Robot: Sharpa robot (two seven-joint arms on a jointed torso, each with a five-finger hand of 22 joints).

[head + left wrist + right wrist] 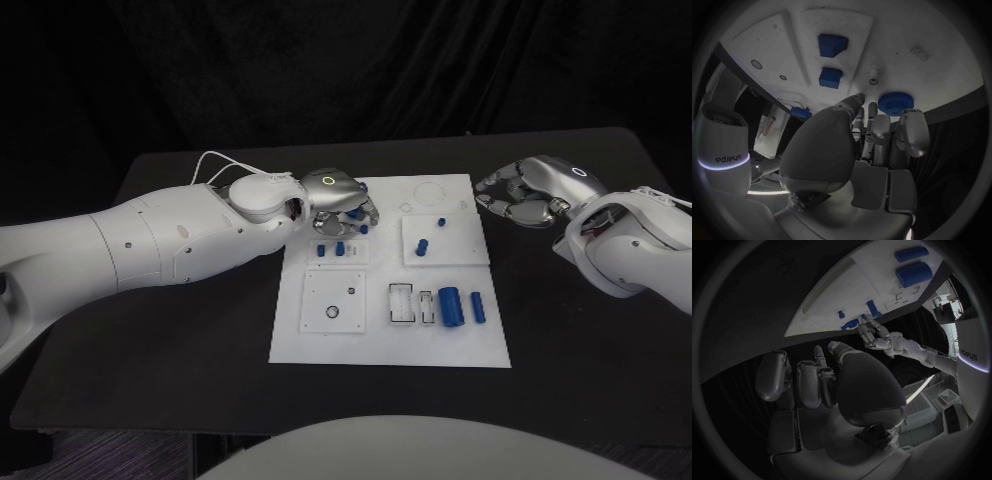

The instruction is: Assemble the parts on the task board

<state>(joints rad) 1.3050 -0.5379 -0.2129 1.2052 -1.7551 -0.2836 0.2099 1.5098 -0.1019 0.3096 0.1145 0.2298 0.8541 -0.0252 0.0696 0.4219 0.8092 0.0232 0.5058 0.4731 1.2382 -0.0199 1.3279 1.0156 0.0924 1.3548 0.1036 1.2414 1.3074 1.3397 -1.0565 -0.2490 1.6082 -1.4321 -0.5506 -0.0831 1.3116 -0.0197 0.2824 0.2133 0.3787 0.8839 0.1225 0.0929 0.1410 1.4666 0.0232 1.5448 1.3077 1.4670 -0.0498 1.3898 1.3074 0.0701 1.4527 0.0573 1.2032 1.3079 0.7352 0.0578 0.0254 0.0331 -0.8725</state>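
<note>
1. Black drape hangs behind a black desk (pixel 173 340) that carries the white board (pixel 389 345) in its middle
2. Writing: "sharpa" shows on a white arm in each wrist view, upside down in the left wrist one; marks printed on the board are too small to read
3. Blue parts counted from the head view: two long cylinders (pixel 450 304) lying side by side near the board's right edge, one peg (pixel 424 245) and one smaller peg (pixel 441 220) on the right raised tile, and at least two small pieces (pixel 340 248) on the left tile under the left hand
4. Left wrist view adds two blue blocks (pixel 831 77) in a row and one round ribbed knob (pixel 895 103) by the fingertips
5. Left hand (pixel 336 203) hovers over the board's upper left, fingers pointing down and apart, holding nothing I can see
6. Right hand (pixel 529 193) sits just off the board's right edge above the desk, fingers loosely curled but apart, empty
</note>
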